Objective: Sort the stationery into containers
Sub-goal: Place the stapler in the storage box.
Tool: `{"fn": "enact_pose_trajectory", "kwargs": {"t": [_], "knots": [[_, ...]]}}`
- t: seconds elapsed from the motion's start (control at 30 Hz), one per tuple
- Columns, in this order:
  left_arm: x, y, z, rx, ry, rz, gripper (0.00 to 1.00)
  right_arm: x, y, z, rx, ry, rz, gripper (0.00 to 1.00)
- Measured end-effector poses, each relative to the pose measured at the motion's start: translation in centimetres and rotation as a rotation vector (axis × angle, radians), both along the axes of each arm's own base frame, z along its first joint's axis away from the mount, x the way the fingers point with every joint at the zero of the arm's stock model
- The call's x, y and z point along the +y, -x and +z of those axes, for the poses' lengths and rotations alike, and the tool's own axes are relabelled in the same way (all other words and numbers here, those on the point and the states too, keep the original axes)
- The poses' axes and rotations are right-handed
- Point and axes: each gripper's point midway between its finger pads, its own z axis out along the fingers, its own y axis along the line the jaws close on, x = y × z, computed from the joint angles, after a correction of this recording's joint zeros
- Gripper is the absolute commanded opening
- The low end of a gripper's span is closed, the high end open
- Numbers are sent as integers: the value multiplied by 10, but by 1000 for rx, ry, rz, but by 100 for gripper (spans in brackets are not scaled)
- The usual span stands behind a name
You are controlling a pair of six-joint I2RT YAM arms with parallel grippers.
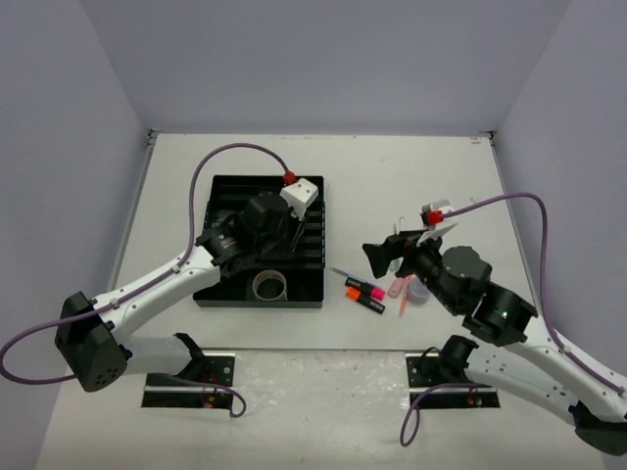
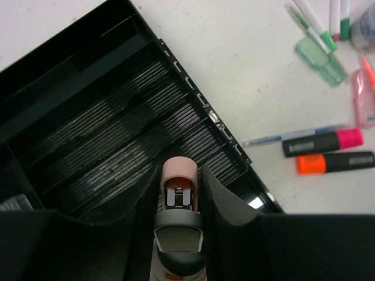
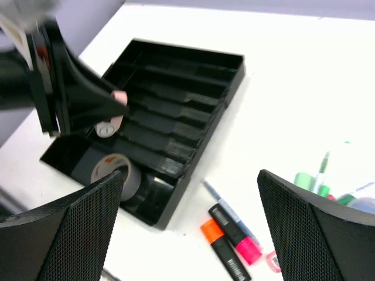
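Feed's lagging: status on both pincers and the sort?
Left pincer shut on pink-capped item over tray slots. Right pincer open, empty. Highlighters on table. Nothing blocking slots.

The white table (image 1: 411,176) bears a black organiser tray (image 1: 235,298) left of centre. To the tray's right lie a pink highlighter (image 2: 322,142), an orange highlighter (image 2: 335,162), a thin blue pen (image 2: 293,135) and, apparently, a green highlighter (image 2: 319,54).

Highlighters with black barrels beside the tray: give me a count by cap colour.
Pink highlighter: 1
Orange highlighter: 1
Total: 2
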Motion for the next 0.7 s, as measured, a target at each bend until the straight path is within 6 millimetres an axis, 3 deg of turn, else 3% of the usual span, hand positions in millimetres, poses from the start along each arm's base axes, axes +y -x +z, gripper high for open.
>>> {"fn": "enact_pose_trajectory", "kwargs": {"t": [0.2, 0.47, 0.6, 0.7], "knots": [[-31, -9, -35, -75, -116, -332, 0, -22, 3, 10, -40, -40, -68, 99], [-66, -9, -93, -3, -255, -669, 0, -26, 5, -8, -16, 9, -66, 99], [-65, -10, -117, 36, -313, -732, 0, -26, 5, -9, -19, 19, -59, 99], [-63, -6, -122, 56, -323, -757, 0, -25, 5, -10, -20, 29, -57, 99]]}}
